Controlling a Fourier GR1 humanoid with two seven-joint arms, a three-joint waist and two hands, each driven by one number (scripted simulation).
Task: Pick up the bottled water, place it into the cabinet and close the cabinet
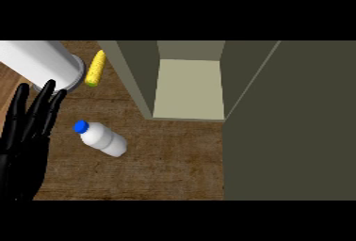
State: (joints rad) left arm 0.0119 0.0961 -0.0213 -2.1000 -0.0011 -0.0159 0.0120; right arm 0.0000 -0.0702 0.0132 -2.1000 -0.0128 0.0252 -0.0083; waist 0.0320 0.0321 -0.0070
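The white water bottle with a blue cap (103, 138) lies on the brown wooden bench (173, 160), near the open grey cabinet (188, 89). The black left hand (24, 136) rests beside it, fingers (43, 101) straight, holding nothing.

yellow corn cob (96, 68), perhaps, beside a white cylinder (38, 61).

Quantity on counter (173, 164): one white bottled water (106, 141) with blue cap (81, 125), one yellow corn cob (96, 68), one large white cylinder (35, 61). One open cabinet (188, 92). One black left hand (24, 136) visible.
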